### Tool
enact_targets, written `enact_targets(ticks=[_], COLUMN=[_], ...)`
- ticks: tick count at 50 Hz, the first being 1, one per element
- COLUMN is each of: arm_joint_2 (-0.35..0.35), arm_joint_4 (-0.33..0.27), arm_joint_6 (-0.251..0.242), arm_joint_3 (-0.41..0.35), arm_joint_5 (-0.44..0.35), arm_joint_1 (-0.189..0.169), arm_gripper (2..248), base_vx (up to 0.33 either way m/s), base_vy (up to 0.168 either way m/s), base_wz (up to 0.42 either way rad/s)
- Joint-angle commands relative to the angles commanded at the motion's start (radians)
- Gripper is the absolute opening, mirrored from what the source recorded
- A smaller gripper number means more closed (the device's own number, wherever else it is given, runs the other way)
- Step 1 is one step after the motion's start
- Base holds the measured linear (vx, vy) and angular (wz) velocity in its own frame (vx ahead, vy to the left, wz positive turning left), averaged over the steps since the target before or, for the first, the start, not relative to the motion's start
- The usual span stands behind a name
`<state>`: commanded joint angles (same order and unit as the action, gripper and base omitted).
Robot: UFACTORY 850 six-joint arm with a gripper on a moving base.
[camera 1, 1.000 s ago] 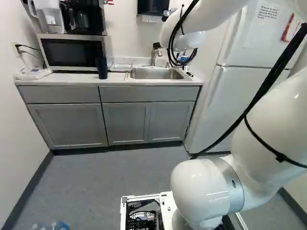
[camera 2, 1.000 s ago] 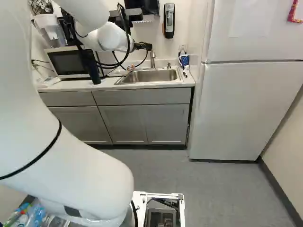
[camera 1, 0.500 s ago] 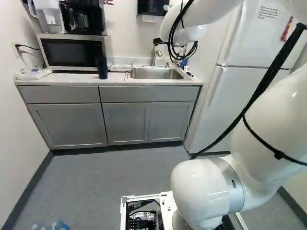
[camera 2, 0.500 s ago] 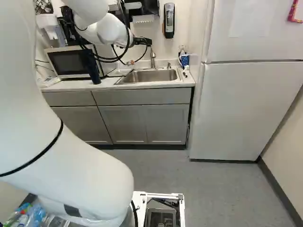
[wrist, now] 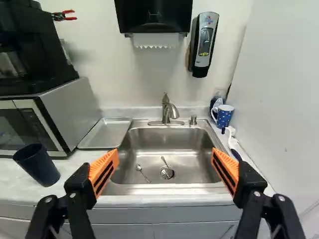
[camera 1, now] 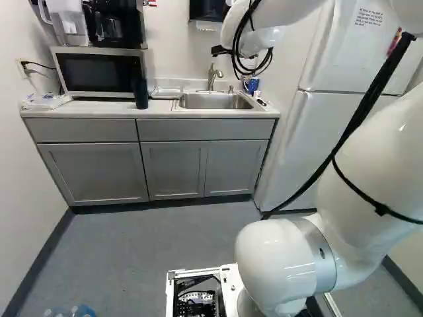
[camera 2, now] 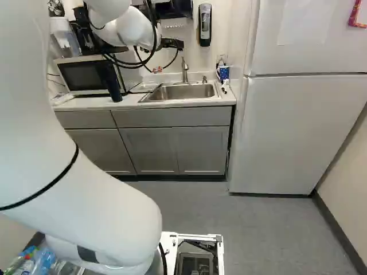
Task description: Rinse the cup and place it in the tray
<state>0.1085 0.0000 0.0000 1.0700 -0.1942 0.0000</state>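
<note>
Arm [camera 2: 74, 189] reaches fwd twd sink [wrist: 167, 142], above countertop [wrist: 75, 172] ht; pincer [camera 2: 171, 43] spread wide.

Gleams as smooth metal at the sink [wrist: 159, 142], with brighter highlights on the faucet [wrist: 169, 110] and the spoons [wrist: 141, 172]. Shows thin, shiny metal in the tray [wrist: 105, 133]. Looks smooth and matt on the dark blue cup [wrist: 37, 164], but glossy, like glazed ceramic, on the dotted mug [wrist: 224, 116]. Reads as smooth, pale laminate on the countertop [wrist: 75, 172]. Turns to glossy black plastic at the towel dispenser [wrist: 149, 12], with paper in the towel [wrist: 157, 40]. Appears flat and matt on the grey cabinet doors [camera 1: 92, 172], glossy on the white arm [camera 1: 274, 261].
</note>
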Motion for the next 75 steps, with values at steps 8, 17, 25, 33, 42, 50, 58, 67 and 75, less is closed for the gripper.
enact_targets(ticks=[8,17,25,33,42,50,58,67,75], arm_joint_2=[-0.001,-0.001,-0.001,-0.001,-0.001,-0.001,-0.001,-0.001,-0.001], arm_joint_4=[0.0,0.0,0.0,0.0,0.0,0.0,0.0,0.0,0.0], arm_joint_6=[0.0,0.0,0.0,0.0,0.0,0.0,0.0,0.0,0.0], arm_joint_3=[0.014,0.014,0.014,0.014,0.014,0.014,0.014,0.014,0.014], arm_joint_5=[0.001,0.001,0.001,0.001,0.001,0.001,0.001,0.001,0.001], arm_joint_1=[0.0,0.0,0.0,0.0,0.0,0.0,0.0,0.0,0.0], arm_gripper=[247,247,247,247,247,247,247,247,247], base_vx=[0.0,0.0,0.0,0.0,0.046,0.051,0.052,0.066,0.06], base_vy=[0.0,0.0,0.0,0.0,-0.009,0.001,-0.002,-0.004,-0.027], base_wz=[0.0,0.0,0.0,0.0,0.003,-0.002,-0.007,0.006,0.01])
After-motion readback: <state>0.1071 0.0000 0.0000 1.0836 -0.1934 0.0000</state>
